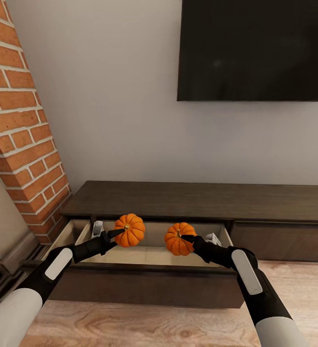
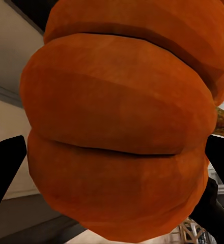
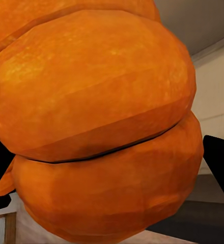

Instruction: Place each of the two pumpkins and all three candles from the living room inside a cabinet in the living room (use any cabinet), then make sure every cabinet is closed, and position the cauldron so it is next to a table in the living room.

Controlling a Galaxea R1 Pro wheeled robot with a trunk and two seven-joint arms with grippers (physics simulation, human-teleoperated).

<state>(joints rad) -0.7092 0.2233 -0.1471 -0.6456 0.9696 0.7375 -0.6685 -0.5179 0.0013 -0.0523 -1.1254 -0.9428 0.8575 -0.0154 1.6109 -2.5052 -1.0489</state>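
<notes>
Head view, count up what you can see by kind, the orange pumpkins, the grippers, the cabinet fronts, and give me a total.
Bright orange ribbed pumpkins: 2, left pumpkin, right pumpkin, each held over the open drawer
Black robot grippers: 2, left gripper, right gripper
Dark brown wooden cabinet fronts: 2, open front, shut front
Total: 6

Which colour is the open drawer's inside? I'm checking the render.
Pale beige drawer floor, against the dark brown cabinet; best in the head view.
</notes>
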